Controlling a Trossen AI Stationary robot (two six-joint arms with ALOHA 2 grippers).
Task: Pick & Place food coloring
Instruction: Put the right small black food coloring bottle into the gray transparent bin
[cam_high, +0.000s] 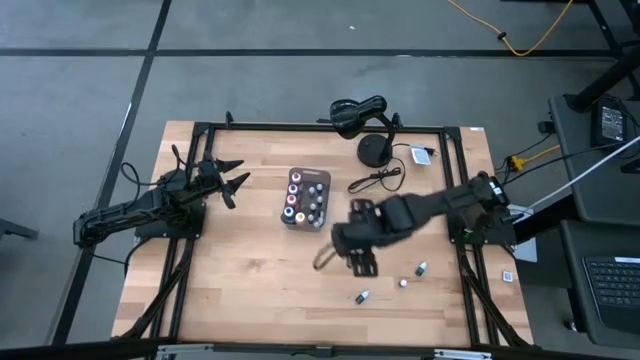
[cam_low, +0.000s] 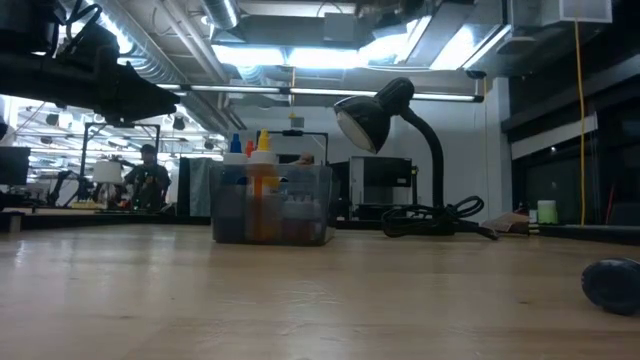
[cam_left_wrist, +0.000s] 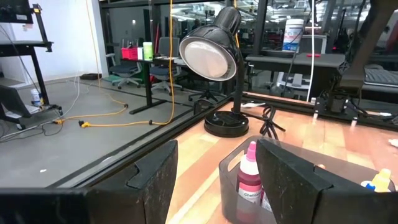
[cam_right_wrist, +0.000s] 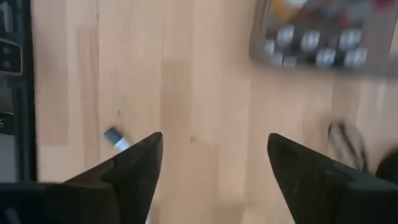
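1. on the left side of the table (cam_high: 250, 290), your left pincer (cam_high: 232, 176) hovers just beside the gray tray (cam_high: 305, 197), its fingers parted and nothing between them. it looks parked; if it drifts toward the tray it could knock it or shove it across the wood.

2. the tray sits near the middle of the table and holds most of the food coloring bottles (cam_high: 300, 196), packed upright with their caps showing. they stand tall above the tray wall in the low view, so a careless drop-in or a sideways brush could topple several at once.

3. your right pincer (cam_high: 352, 252) hangs over bare wood just right of the tray, jaws spread wide and empty in the right wrist view. a dark loop of cable (cam_high: 326, 259) hangs from the arm; a low sweep could snag that.

4. two loose bottles (cam_high: 403, 283) lie on their sides toward the front right corner, well apart from the tray. they are tiny and round, so a grasp that lands off-centre will likely roll one away, maybe off the table edge.

5. the black lamp (cam_high: 368, 128) and its cord sit behind; they only matter if the right arm swings back.
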